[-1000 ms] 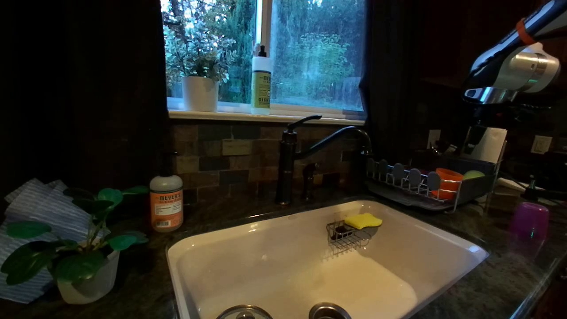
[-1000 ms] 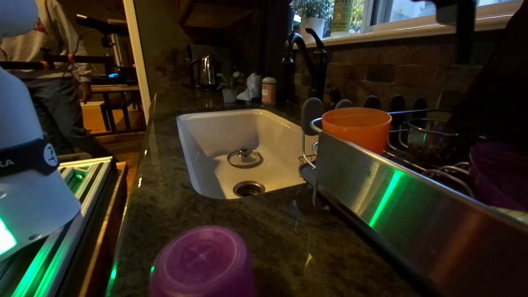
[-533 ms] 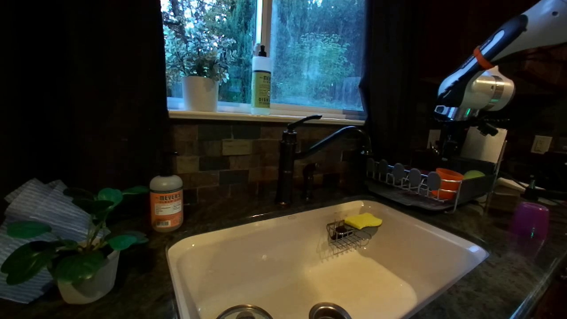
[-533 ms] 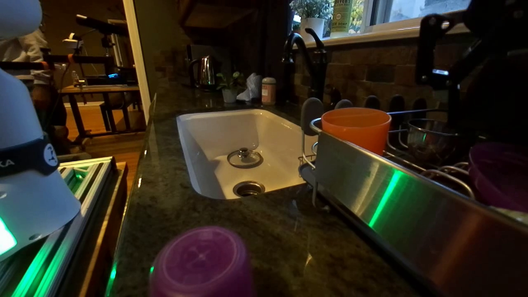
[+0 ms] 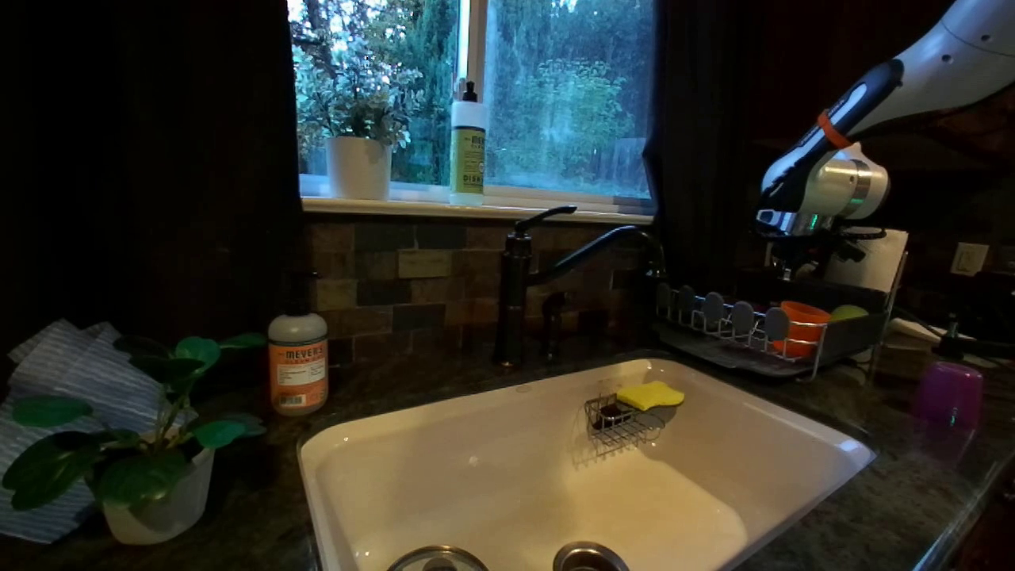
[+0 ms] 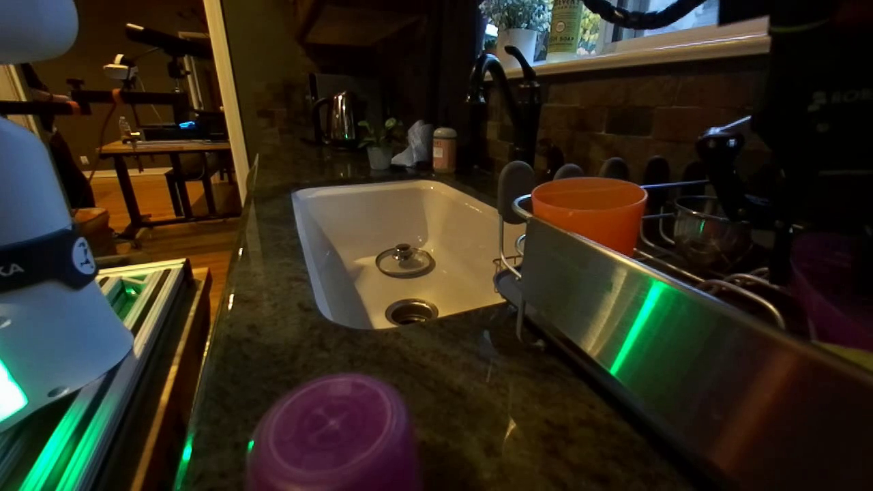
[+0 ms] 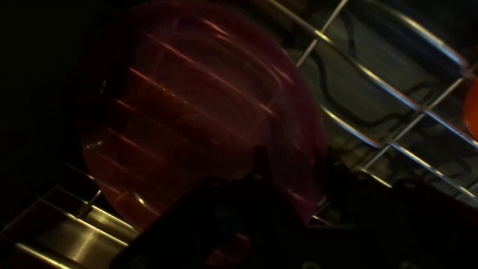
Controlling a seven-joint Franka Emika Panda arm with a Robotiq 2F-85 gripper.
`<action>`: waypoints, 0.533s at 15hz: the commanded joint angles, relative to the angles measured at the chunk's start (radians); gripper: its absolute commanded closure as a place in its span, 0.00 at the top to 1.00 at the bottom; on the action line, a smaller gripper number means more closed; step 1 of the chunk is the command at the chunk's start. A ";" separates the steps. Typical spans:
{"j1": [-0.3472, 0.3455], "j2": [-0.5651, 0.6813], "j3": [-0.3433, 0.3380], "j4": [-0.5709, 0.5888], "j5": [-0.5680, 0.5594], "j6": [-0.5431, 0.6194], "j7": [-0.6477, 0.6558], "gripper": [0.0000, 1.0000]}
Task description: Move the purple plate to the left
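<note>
Straddling the purple plate point(image 7: 209, 101) at its right rim in the wrist view, the claw point(image 7: 294, 155) stands parted.

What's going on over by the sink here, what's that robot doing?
A robot arm has its gripper over the dish rack beside the sink, at the purple plate, which it seems about to grasp. In the wrist view its jaws look open, apparently on either side of the plate's rim; it's too dark to tell whether they touch it. The plate sits in the rack.
</note>
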 commanded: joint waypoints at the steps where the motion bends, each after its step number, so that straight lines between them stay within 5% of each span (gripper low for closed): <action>1: -0.035 0.026 0.045 0.028 0.027 -0.029 -0.018 0.08; 2: -0.037 0.025 0.051 0.027 0.024 -0.031 -0.017 0.00; 8: -0.012 -0.144 0.042 -0.074 -0.048 -0.017 -0.004 0.01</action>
